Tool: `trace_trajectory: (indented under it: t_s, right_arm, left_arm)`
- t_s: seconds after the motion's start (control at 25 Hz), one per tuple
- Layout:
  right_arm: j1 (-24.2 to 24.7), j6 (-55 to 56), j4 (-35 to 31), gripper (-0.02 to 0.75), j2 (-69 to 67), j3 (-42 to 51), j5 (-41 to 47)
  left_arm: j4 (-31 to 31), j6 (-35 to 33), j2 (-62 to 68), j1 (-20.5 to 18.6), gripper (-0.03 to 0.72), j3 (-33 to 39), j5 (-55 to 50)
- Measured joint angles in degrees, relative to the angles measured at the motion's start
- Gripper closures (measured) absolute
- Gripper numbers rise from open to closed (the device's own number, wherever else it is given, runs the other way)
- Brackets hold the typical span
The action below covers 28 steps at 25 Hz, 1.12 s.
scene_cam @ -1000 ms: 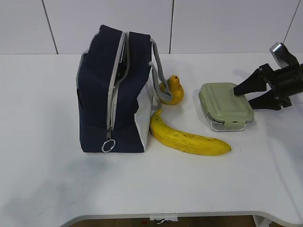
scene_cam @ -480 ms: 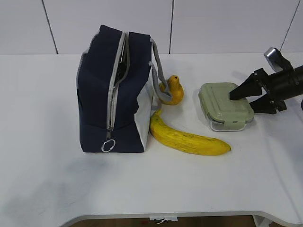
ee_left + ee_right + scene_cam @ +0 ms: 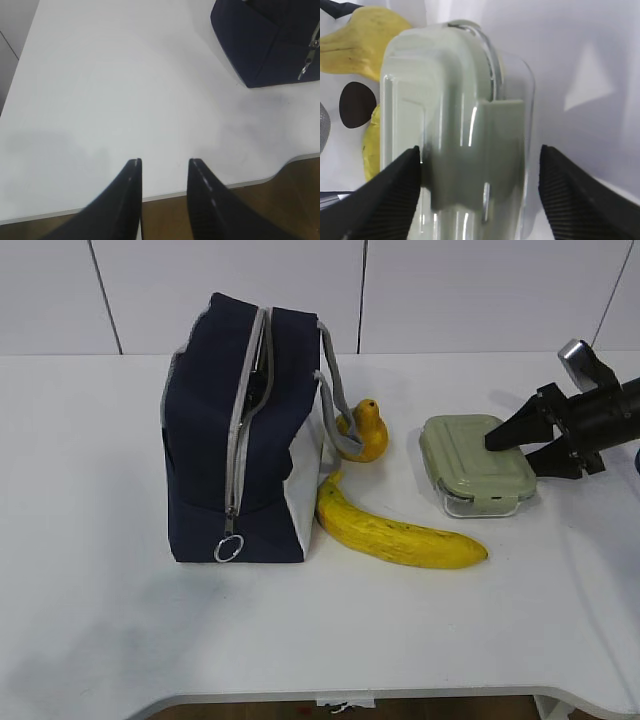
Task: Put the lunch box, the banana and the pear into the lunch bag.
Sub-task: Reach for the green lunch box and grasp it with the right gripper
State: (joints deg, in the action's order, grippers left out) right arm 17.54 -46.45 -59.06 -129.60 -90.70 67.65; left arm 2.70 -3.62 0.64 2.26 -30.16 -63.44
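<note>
Right gripper (image 3: 522, 445) has slid in since a second ago, its spread jaws now straddling the lunch box's (image 3: 477, 462) end without clamping, pear (image 3: 365, 432), banana (image 3: 398, 528) and lunch bag (image 3: 245, 430) beyond—grasp looks imminent.

The lunch bag (image 3: 240, 430) is boxy and navy, with white lower end panels, and has its grey zipper partly open and the ring pull low. The golden pear (image 3: 366, 432) sits just beside it under the grey handle loop. The speckled yellow banana (image 3: 395, 528) lies in front of the pear. The sage-lidded clear lunch box (image 3: 476, 464) lies flat to the right.
</note>
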Motion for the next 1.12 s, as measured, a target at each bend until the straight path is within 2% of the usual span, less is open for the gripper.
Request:
trace_trajectory:
  t_s: [0.64, 1.12]
  right_arm:
    - [-0.1, -0.2, -1.4, 0.346, 0.0, 0.0, 0.7]
    - [-0.1, 1.9, -1.6, 0.378, 0.0, 0.0, 0.8]
  left_arm:
    - [0.0, 0.0, 0.0, 0.0, 0.448, 0.0, 0.0]
    - [0.0, 0.0, 0.0, 0.0, 0.448, 0.0, 0.0]
